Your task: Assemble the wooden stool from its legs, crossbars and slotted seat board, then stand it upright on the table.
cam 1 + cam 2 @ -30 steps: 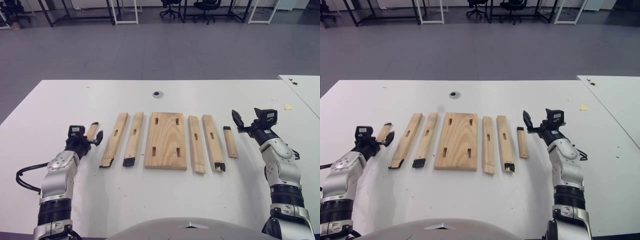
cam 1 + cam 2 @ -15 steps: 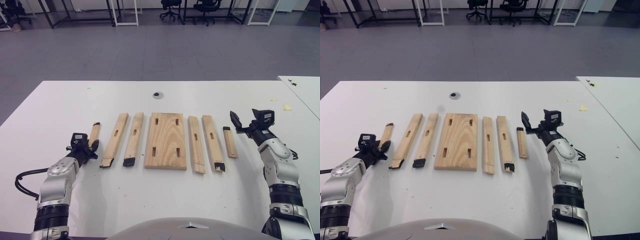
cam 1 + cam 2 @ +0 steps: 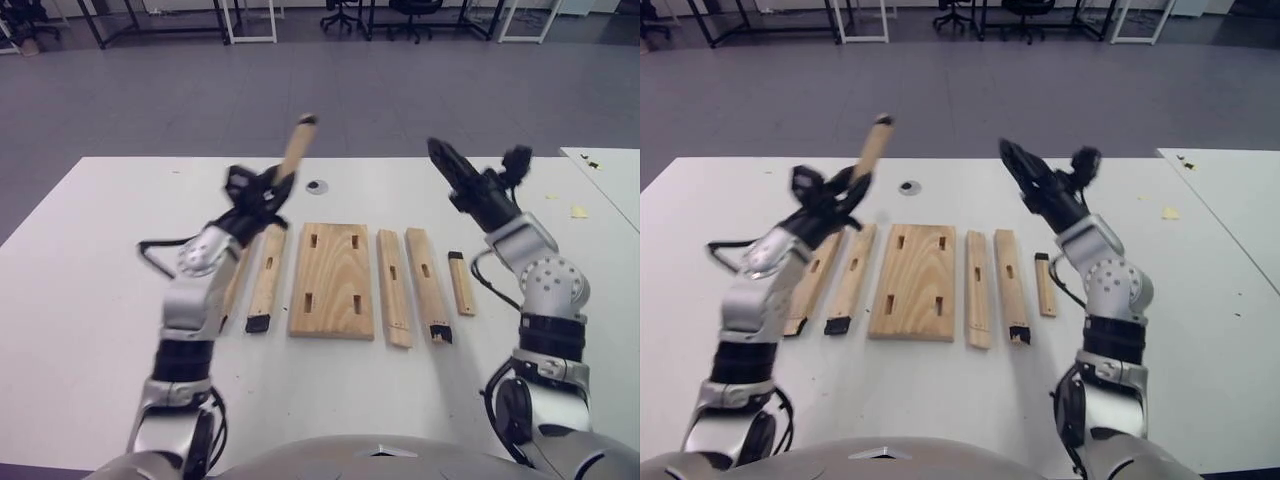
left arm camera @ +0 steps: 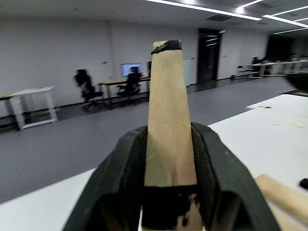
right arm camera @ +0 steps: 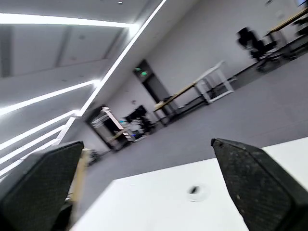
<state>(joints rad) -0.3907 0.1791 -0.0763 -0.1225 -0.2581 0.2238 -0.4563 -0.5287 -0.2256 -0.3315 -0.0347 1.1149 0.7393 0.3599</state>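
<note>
The short crossbar (image 3: 293, 152) is no longer lying at the far left end of the row. It is now being held in the air above the upper middle of the frame, tilted with its dark-capped end pointing up and away from the robot. The left gripper (image 3: 262, 195) is pinching it near its lower end, and in the left wrist view the two fingers (image 4: 211, 159) are pressing against both flat faces of the bar (image 4: 166, 120). Half a second ago this gripper was down at the tabletop (image 3: 100, 250) beside the bar, so the pick-up is done and the lift is under way.

The right gripper (image 3: 455, 172) is also rising. It has been swinging from the right edge of the row toward the upper centre, and it is now hanging spread wide and holding nothing, facing the raised bar.

Below, the other parts are lying where they were. The seat board (image 3: 332, 280) is sitting flat in the middle of the frame. The left pair of legs (image 3: 268, 275) is just beside it on one side and the right pair of legs (image 3: 392, 288) on the other. The second crossbar (image 3: 460, 285) is lying at the right end.

Assembly is judged to be only starting. One piece is in hand and nothing is joined yet. The open right gripper looks to be heading for a two-handed regrip or for a leg to mate with the bar.
</note>
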